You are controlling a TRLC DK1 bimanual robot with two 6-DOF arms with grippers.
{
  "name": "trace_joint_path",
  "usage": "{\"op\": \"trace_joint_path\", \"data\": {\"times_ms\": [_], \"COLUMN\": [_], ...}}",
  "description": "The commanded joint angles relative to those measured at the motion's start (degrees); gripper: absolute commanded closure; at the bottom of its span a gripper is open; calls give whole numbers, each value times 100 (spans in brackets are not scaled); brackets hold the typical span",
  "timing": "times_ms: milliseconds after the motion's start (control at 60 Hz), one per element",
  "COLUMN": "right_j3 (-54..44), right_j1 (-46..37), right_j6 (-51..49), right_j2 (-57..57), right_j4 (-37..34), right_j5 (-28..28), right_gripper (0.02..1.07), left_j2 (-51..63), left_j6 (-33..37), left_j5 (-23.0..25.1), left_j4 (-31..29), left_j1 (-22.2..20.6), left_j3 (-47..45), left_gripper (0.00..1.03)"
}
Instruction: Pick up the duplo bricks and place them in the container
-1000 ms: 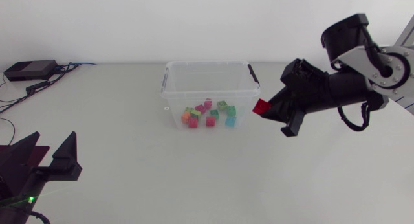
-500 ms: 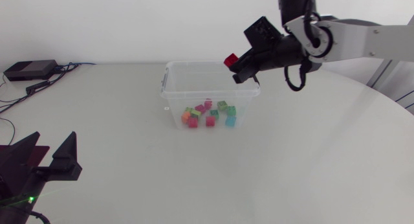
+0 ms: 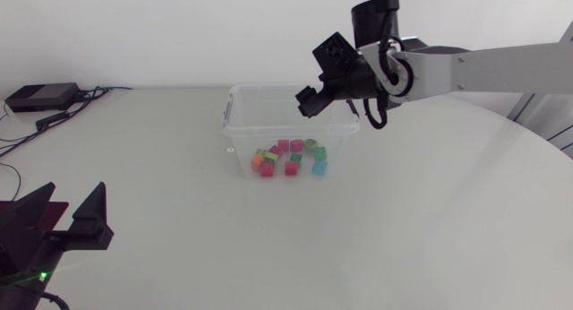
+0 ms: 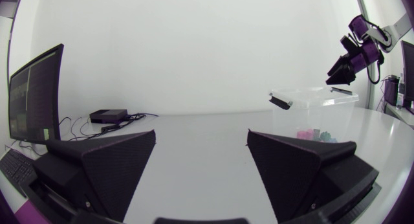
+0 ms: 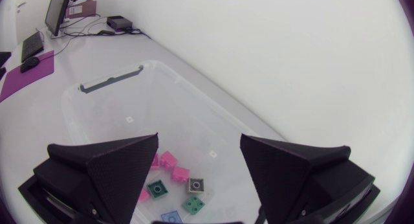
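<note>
A clear plastic container [image 3: 243, 122] stands at the middle back of the table, holding several duplo bricks [image 3: 288, 157] in pink, red, green, orange and blue. My right gripper [image 3: 309, 99] hangs open over the container's far right part, with nothing between its fingers. In the right wrist view the gripper [image 5: 199, 145] looks down into the container [image 5: 97, 107] at pink and green bricks [image 5: 169, 160] on its floor. My left gripper [image 3: 64, 222] rests open and empty at the table's near left corner. The left wrist view shows the left gripper [image 4: 202, 136], the container [image 4: 304, 101] and the right gripper [image 4: 344, 65].
A black box [image 3: 40, 97] with cables lies at the table's far left edge. Bare white tabletop [image 3: 295, 247] lies between the container and the front edge, and to the container's right.
My right arm swung from right of the container to above it. Its fingers opened and the red brick is no longer in them. The left arm stayed still.
</note>
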Motion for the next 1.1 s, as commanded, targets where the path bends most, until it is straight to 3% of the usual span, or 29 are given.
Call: {"op": "trace_joint_path", "data": {"times_ms": [0,183,1083], "right_j3": [-435,-1498,-5295], "right_j1": [-103,-437,-2819], "right_j6": [66,5,49], "right_j2": [-521,-1637,-6832], "right_j4": [247,862,774], "right_j5": [194,633,624], "right_gripper": [7,7,7], "left_j2": [-56,-56,-56], "left_j6": [6,6,6], "left_j5": [-7,-7,-7], "left_j4": [-3,-3,-3], "left_j1": [35,35,26], "left_j3": [-99,-99,-99], "left_gripper": [5,5,5]}}
